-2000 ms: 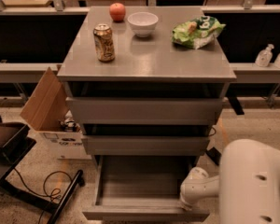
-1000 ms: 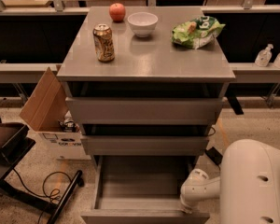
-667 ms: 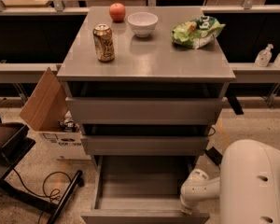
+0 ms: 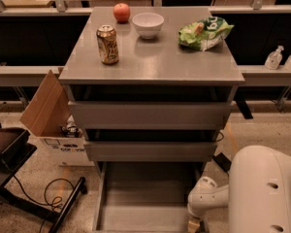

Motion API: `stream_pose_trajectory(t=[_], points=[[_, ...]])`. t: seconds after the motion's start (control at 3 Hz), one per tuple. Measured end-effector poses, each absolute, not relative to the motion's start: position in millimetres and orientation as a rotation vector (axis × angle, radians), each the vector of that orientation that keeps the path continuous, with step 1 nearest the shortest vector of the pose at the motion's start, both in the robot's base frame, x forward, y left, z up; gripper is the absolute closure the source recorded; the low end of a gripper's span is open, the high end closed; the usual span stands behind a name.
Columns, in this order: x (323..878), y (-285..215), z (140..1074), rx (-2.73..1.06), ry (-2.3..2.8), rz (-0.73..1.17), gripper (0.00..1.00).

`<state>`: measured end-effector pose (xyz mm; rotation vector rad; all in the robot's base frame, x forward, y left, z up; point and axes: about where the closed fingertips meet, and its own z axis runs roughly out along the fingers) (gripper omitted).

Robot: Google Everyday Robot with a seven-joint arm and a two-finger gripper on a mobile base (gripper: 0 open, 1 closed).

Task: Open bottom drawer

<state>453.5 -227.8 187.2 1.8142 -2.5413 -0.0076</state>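
The grey cabinet has three drawers. The bottom drawer (image 4: 145, 198) stands pulled far out, showing its shallow grey tray interior; its front lies at or below the frame's lower edge. The two upper drawer fronts (image 4: 149, 115) are in, the upper one slightly proud. My white arm (image 4: 262, 188) comes in from the lower right, and the gripper (image 4: 194, 224) sits at the drawer's right front corner, low in the frame, mostly cut off by the edge.
On the cabinet top stand a soda can (image 4: 107, 44), a red apple (image 4: 121, 12), a white bowl (image 4: 148, 24) and a green chip bag (image 4: 203, 33). An open cardboard box (image 4: 51, 115) sits on the floor to the left, with a black stand base and cable (image 4: 53, 198).
The bottom drawer has slid a little further out toward the camera. My arm stays at its right front corner.
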Motion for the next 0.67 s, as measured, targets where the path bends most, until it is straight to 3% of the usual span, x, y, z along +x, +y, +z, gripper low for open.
stream_pose_trajectory(t=[0.67], points=[[455.7,-231.2,219.2,1.892,-2.52,0.067,0.41]])
